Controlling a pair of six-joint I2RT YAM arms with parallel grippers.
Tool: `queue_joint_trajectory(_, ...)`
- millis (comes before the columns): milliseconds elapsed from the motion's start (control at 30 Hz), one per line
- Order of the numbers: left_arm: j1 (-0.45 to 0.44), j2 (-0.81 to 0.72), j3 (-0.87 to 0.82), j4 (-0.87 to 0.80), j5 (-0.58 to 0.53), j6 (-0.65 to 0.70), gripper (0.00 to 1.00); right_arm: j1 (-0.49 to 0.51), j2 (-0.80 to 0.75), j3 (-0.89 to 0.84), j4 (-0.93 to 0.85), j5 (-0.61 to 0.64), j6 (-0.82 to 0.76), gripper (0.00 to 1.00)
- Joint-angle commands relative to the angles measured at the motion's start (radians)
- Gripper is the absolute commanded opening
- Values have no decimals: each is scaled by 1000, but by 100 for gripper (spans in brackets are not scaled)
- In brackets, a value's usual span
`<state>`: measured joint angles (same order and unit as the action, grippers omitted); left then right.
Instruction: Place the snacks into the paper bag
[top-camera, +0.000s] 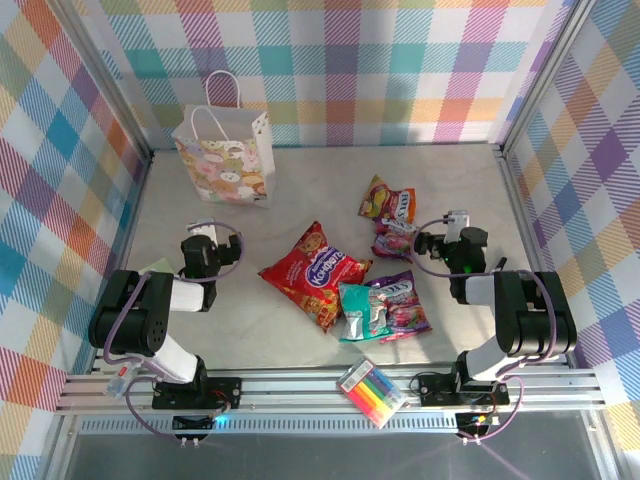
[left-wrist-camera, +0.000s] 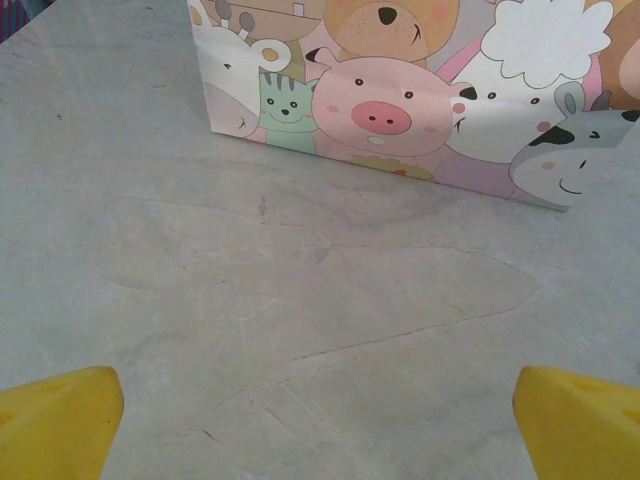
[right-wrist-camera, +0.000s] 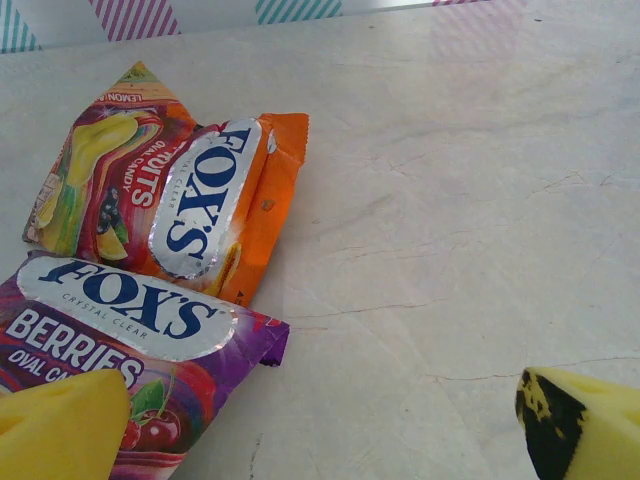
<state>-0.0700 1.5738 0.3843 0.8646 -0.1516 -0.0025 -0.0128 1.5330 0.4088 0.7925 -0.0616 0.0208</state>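
Since all five snacks (top-camera: 315, 272) lie loose on table (top-camera: 440, 170), first pick not yet made. Upright at far left: paper bag (top-camera: 225, 160). Facing it, left gripper (left-wrist-camera: 320, 420), jaws wide, empty. Over edge of purple berries packet (right-wrist-camera: 110, 340), right gripper (right-wrist-camera: 320, 425), jaws wide, empty. Next call: straddle packet, close, carry to bag.

Five snack packets (top-camera: 315, 272) lying flat, paper bag (top-camera: 225, 160) upright beyond

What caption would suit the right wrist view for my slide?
Right gripper, jaws open, above the table beside an orange candy packet and a purple candy packet lying flat.
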Motion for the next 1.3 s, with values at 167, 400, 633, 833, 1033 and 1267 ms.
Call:
queue_joint_trajectory(167,-4,5,33,-18,44,34,100,-1,1,13,16,-1,-5,99)
queue_joint_trajectory(400,-2,5,35,-21,50,35,100,1,2,15,14,1,-5,99)
queue_joint_trajectory(633,-1,5,35,-22,55,35,100,1,2,15,14,1,-5,99)
queue_joint_trajectory(833,-1,5,35,-22,54,35,100,1,1,15,14,2,-6,99)
queue_joint_trajectory(1033,0,5,33,-19,55,35,100,1,1,13,16,0,-5,99)
queue_joint_trajectory(1267,-1,5,32,-17,55,35,100,2,1,12,18,4,-7,99)
